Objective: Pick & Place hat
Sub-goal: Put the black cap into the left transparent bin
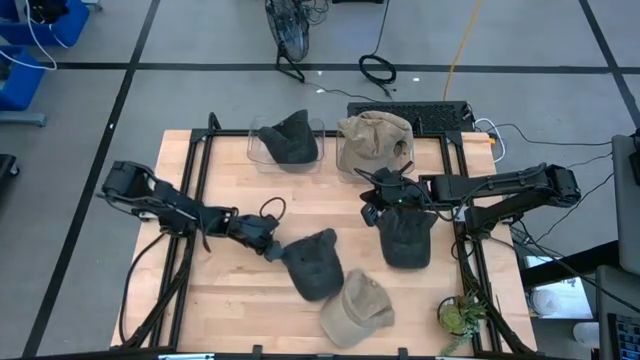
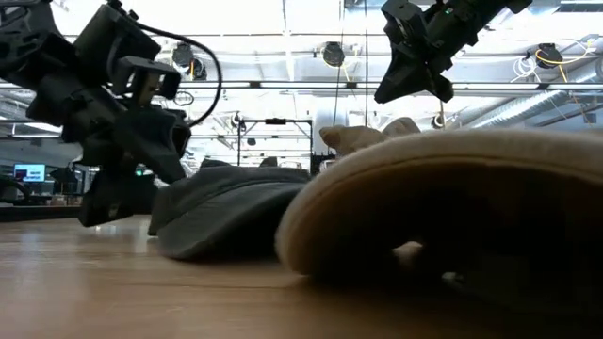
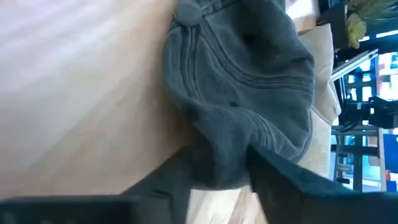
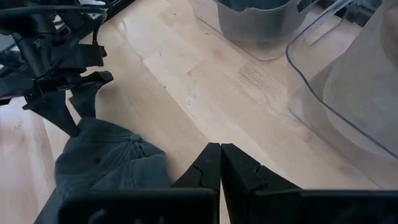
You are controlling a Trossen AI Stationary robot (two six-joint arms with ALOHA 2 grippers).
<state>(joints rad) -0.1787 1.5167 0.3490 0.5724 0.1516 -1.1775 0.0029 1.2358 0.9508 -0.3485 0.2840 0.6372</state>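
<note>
High: left claw (image 1: 268, 243) at the dark hat's (image 1: 312, 262) edge, mid worktop (image 1: 230, 290).
Left wrist: fingers (image 3: 273, 171) closing on a fold of the hat (image 3: 249, 93); grasp step, next lift.
Right wrist: right claw (image 4: 220, 163) clenched, empty.

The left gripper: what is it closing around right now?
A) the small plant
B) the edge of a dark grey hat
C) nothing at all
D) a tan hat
B: the left wrist view shows the left gripper with its fingers on either side of a fold of the dark grey hat.
</note>
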